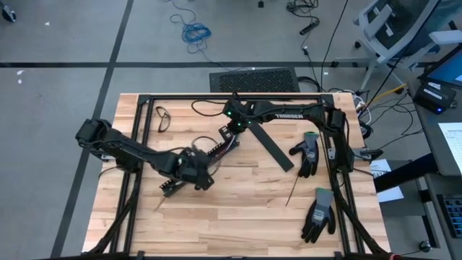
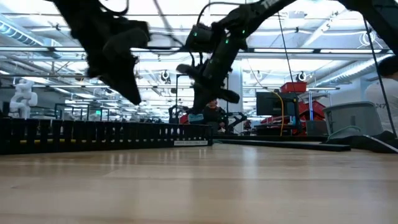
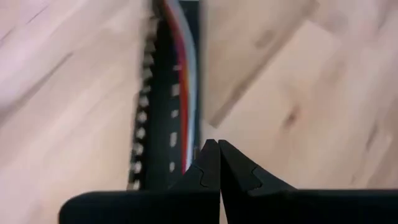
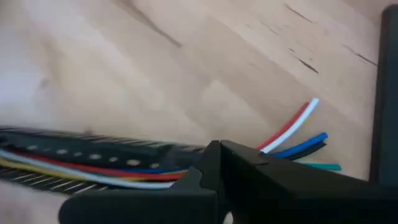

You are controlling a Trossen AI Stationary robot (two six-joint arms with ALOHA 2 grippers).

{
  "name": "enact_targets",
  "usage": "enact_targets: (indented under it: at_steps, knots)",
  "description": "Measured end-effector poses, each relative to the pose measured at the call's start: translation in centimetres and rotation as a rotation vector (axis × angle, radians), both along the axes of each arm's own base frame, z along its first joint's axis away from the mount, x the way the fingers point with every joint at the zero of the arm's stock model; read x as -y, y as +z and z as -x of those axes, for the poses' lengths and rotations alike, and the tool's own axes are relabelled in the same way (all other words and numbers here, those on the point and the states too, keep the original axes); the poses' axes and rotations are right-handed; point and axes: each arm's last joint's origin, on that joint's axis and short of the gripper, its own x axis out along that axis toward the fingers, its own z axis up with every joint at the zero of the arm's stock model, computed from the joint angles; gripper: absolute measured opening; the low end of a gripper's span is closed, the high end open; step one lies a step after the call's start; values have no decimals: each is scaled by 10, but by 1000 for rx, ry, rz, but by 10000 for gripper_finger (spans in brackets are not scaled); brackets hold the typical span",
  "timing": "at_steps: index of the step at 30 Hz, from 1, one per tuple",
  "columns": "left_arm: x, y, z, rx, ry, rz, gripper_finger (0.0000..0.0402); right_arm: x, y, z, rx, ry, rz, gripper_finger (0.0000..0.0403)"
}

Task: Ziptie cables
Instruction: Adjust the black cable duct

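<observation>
Left gripper (image 1: 204,175) is seen with fingers pressed together, nothing between them, held above the wood at mid-table, left of centre. In the left wrist view the closed fingertips (image 3: 217,163) sit over the middle stretch of a black slotted cable tray (image 3: 163,118), in which the cables (image 3: 184,68) are laid lengthwise; contact with the tray cannot be told.

Right gripper (image 1: 232,130) is likewise seen closed, empty, positioned over the far end of the same tray, toward the table's back middle. In the right wrist view the coloured cables (image 4: 292,134) are seen fanning out past the tray end (image 4: 93,152), with red, white, blue and green tips lying loose on the wood.

From above, the tray with cables (image 1: 222,148) is seen running diagonally beneath the two grippers. A black flat strip (image 1: 273,146) lies just right of the right gripper. Two grey-black gloves are placed near the right edge: one (image 1: 308,154) higher, one (image 1: 318,214) lower. A thin black zip tie (image 1: 294,191) lies between them. A loop of black cable (image 1: 164,118) rests near the back-left corner.

Open wood is left along the front of the table (image 1: 238,231) and at its front-left. A black frame rail (image 1: 216,96) borders the back edge.
</observation>
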Motion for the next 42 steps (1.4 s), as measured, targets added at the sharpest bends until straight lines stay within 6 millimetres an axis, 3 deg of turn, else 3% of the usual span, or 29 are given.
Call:
enact_targets:
  at_steps: [6,12,21,26,33,42]
  knots:
    - [22,-15,22,4,103,120,0,3,-2,-10,86,-16,11,0]
    - [35,-23,31,-19,149,269,0,5,-4,-15,137,-50,-1,0]
    - [36,-29,33,-165,71,478,0,0,-35,-26,121,-30,-98,0]
    - [32,-38,41,-211,89,454,0,-2,-43,-26,86,-22,-106,0]
    - [22,-61,59,-282,101,402,0,-11,-52,-13,-90,46,-137,0]
    - [17,-67,64,-360,-143,243,0,-40,-54,-13,-152,105,-197,0]
